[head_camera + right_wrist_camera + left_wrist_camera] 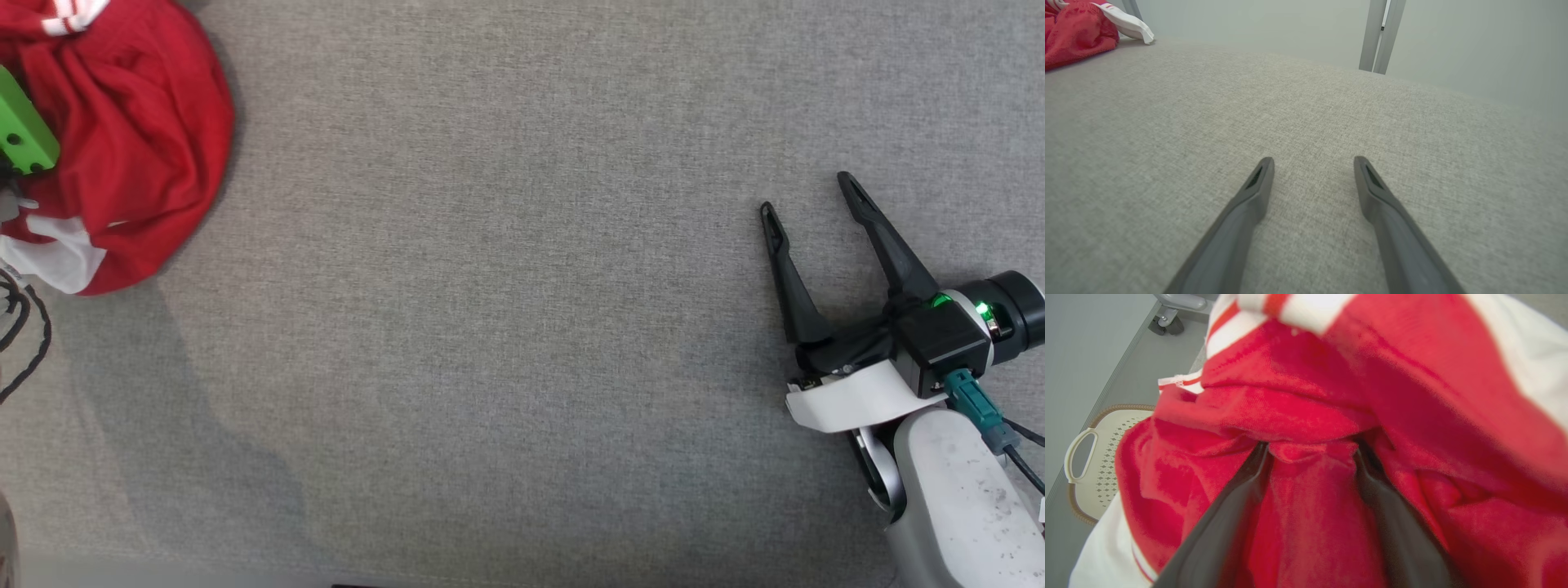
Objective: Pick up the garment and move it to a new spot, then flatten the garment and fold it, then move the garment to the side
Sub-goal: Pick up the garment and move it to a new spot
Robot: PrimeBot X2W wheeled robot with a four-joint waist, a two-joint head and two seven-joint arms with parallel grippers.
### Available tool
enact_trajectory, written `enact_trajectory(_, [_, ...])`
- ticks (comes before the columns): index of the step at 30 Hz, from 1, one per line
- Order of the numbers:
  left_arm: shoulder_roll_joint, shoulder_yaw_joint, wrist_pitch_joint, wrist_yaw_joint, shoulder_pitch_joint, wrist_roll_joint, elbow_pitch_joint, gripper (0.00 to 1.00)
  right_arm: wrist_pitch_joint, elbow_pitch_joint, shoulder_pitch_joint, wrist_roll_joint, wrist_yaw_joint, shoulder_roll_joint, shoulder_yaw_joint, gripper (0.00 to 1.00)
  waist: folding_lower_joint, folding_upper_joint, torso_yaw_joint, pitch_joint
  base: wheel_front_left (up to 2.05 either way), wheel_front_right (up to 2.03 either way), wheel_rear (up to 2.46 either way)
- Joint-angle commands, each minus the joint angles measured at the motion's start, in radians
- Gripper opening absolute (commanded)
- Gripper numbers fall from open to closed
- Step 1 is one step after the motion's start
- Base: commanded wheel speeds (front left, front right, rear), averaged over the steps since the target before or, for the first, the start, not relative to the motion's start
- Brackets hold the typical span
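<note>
Garment [147, 147], red with white trim, lies crumpled in a heap at the far left edge of the grey bench [522, 327], and it has no clear long axis. Left gripper [1310, 457] is right at it, its fingers spread wide and pushed into the cloth with a ridge of red fabric between them, not pinched yet, so I judge this arm must do the pick-up. Right gripper [807, 194] is wide and empty over bare bench at the right side, well apart from the heap.
</note>
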Motion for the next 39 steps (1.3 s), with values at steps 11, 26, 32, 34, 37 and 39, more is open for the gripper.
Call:
enact_trajectory(11, [0.076,-0.132,-0.348,-0.002,0.02,-0.032,-0.11,0.0,0.006,0.067,0.002,0.011,-0.001,0.033,0.01,1.0,-0.0001,0.0,-0.011,-0.078,0.0,0.0,0.0])
enact_trajectory(26, [0.204,-0.378,-0.41,-0.002,-0.023,-0.096,-0.421,0.0,0.003,0.114,0.058,0.068,-0.001,0.118,0.036,1.0,-0.0001,0.0,-0.165,-0.387,0.0,0.0,0.0])
enact_trajectory(32, [0.202,-0.432,-0.359,-0.002,-0.022,-0.152,-0.585,0.0,0.003,0.109,0.093,0.132,-0.001,0.122,0.04,1.0,-0.0001,0.0,-0.29,-0.466,0.0,0.0,0.0])
enact_trajectory(34, [0.193,-0.45,-0.345,-0.002,-0.014,-0.161,-0.635,0.0,0.003,0.105,0.096,0.15,-0.001,0.122,0.046,1.0,-0.0001,0.0,-0.337,-0.481,0.0,0.0,0.0])
enact_trajectory(37, [0.166,-0.474,-0.326,-0.002,-0.003,-0.168,-0.698,0.0,0.003,0.095,0.093,0.166,-0.001,0.121,0.048,1.0,-0.0001,0.0,-0.4,-0.491,0.0,0.0,0.0])
enact_trajectory(39, [0.138,-0.492,-0.319,-0.001,0.006,-0.172,-0.732,0.0,0.003,0.088,0.089,0.172,-0.001,0.122,0.047,1.0,-0.0001,0.0,-0.437,-0.49,0.0,0.0,0.0])
